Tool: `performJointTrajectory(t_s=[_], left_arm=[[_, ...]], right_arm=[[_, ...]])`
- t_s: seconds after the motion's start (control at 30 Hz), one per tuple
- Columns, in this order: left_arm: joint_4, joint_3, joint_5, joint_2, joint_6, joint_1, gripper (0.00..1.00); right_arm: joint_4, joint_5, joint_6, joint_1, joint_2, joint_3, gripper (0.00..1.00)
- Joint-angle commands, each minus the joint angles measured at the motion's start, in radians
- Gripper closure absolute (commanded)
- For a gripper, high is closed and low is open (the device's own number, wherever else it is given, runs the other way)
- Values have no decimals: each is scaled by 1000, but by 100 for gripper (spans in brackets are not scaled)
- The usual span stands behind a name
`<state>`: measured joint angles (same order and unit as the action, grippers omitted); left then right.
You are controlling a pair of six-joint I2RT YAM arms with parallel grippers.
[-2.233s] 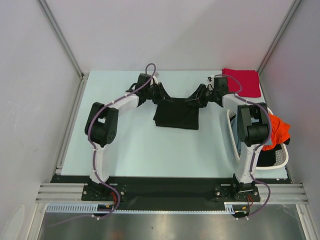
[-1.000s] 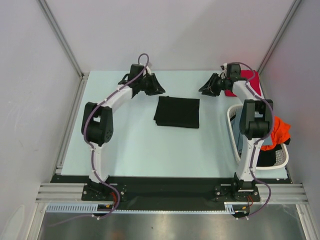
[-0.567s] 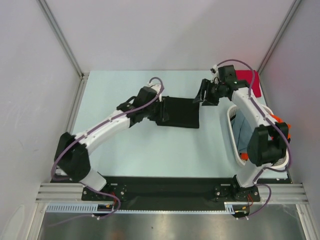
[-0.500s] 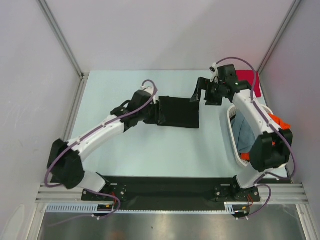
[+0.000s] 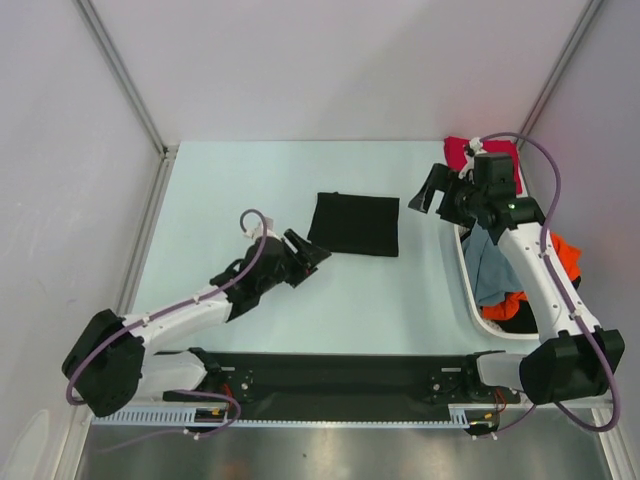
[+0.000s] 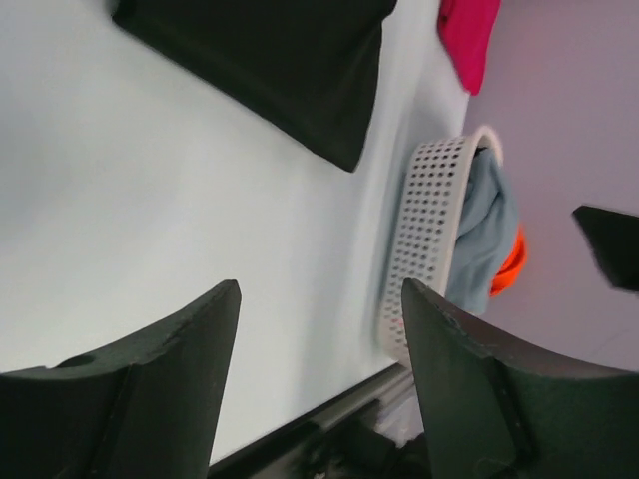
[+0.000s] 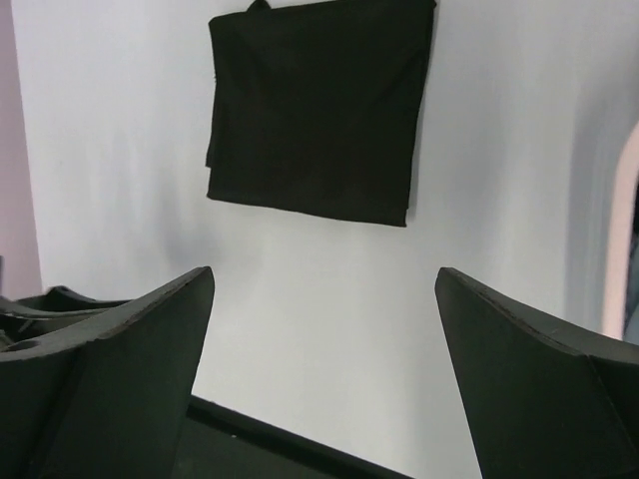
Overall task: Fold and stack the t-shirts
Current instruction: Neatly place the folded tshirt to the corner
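A black t-shirt [image 5: 355, 223] lies folded into a flat rectangle in the middle of the table, with nothing touching it. My left gripper [image 5: 306, 252] hovers open just off its near-left corner. The left wrist view shows that tee [image 6: 270, 60] ahead of the empty open fingers [image 6: 319, 287]. My right gripper [image 5: 433, 190] is open and empty to the right of the tee, which appears in its own view [image 7: 319, 110] beyond the gripper [image 7: 324, 271]. A red t-shirt [image 5: 462, 154] lies at the back right, partly hidden by the right arm.
A white perforated basket [image 5: 465, 262] stands at the right edge, holding a grey-blue tee [image 5: 490, 265] and orange cloth [image 5: 566, 256]. The left wrist view shows the basket [image 6: 429, 230] and the red tee [image 6: 467, 30]. Walls close off the table's back and sides.
Both grippers have opened and drawn away from the black tee. The left arm swung back toward the near left; the right arm moved right, beside the basket rim.
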<state>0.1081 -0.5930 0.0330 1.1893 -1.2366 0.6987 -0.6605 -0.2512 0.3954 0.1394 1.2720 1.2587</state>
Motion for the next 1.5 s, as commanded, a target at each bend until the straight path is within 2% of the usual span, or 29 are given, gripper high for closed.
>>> performJointTrajectory(t_s=[0.0,0.07,0.1,0.2,0.33,0.53,1.03,1.47], left_arm=[[214,12,247,1,-317,120,27],[208,-20,310,64,-363,154,26],[215,-40,318,143,-451,175,26],[318,-72,358,304,-570,211,26],[300,-175,396,478,-642,232,28],[289,-266,439,639,-710,237,34],[148,-387,462,773,-820,246,35],[59,-513,462,869,-840,225,44]], right_arm=[[41,-45,42,12,-28,21,0],[30,-20,51,12,-45,24,0],[30,-19,51,12,-51,25,0],[10,-7,37,12,-54,36,0],[-21,7,13,5,-56,51,0],[-30,12,-17,-17,-43,64,0],[12,-23,2,-29,115,154,0],[9,-5,8,-32,211,209,0]])
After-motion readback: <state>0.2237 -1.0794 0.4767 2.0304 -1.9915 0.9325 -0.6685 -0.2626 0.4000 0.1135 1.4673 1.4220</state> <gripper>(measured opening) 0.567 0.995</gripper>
